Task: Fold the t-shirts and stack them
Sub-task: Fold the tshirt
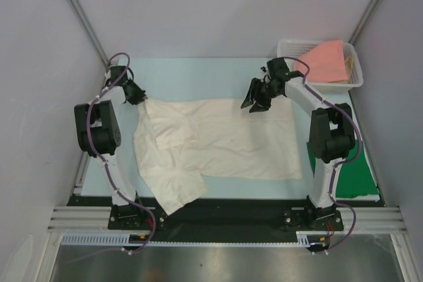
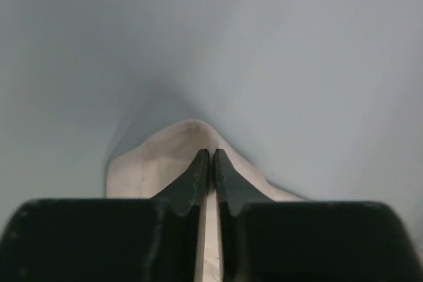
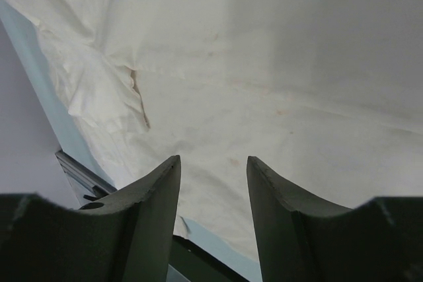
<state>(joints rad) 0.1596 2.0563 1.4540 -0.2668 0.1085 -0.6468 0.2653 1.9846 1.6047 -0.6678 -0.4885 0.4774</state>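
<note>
While left pincer (image 2: 211,154) nips cream t-shirt (image 1: 225,140) (a corner), right pincer (image 3: 213,160) gapes.

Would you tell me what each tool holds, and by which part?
The left tool pinches the cream t-shirt at its far left corner; the right tool holds nothing.

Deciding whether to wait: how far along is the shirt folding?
Done: green t-shirt lies folded at the right. In hand: the cream t-shirt lies spread, its far left corner pinched by the left pincer; the right pincer hangs open over its far edge. To do: pink t-shirt in the basket.
</note>
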